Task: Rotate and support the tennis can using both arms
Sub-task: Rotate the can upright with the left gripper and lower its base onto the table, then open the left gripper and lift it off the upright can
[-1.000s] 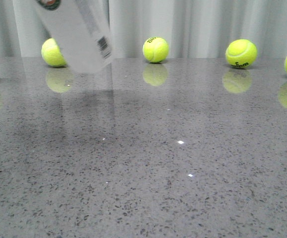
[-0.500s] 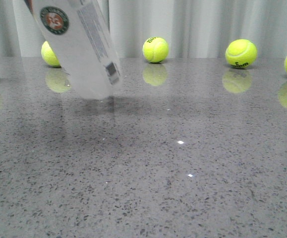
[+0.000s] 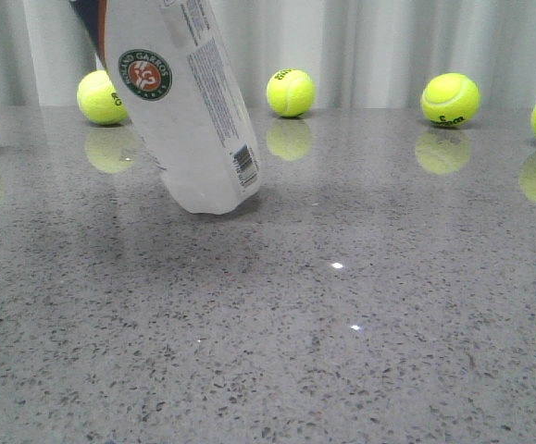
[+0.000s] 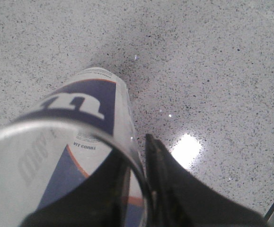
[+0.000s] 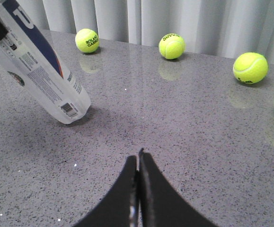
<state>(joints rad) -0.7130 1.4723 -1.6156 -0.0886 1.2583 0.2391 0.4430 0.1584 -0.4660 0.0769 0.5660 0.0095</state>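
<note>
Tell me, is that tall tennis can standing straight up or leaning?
Leaning. The tennis can tilts, its bottom end low near the grey table and its top slanting away; the left claw grips its silver rim.

The front view sits low, near the table, facing forward to the curtain. The left wrist view looks steeply down, very close along the can. The right wrist view looks across the table from higher and farther off. Front and right wrist views share the can's base and the balls.
</note>
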